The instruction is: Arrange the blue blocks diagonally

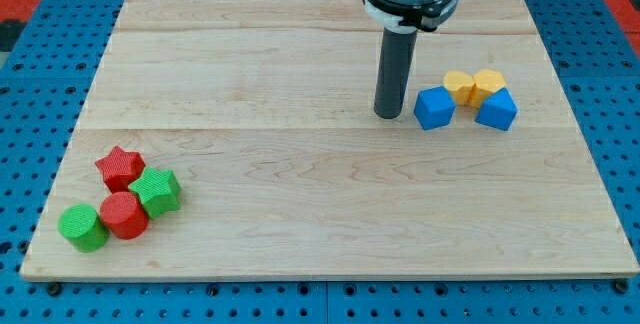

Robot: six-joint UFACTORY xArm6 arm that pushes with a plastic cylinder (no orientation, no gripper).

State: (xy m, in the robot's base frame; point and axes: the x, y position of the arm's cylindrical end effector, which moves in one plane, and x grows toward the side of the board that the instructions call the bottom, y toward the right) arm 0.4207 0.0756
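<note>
Two blue blocks sit at the view's right on the wooden board (pixel 300 194). One blue cube (pixel 433 108) is the left one. The other blue block, a triangular one, lies to its right. Two yellow blocks (pixel 460 86) (pixel 489 83) sit just above and between them, touching them. My tip (pixel 388 115) rests on the board just left of the left blue cube, with a small gap between them.
At the view's bottom left is a cluster: a red star (pixel 120 167), a green star-like block (pixel 158 191), a red cylinder (pixel 124 215) and a green cylinder (pixel 83 228). The board lies on a blue perforated table (pixel 30 74).
</note>
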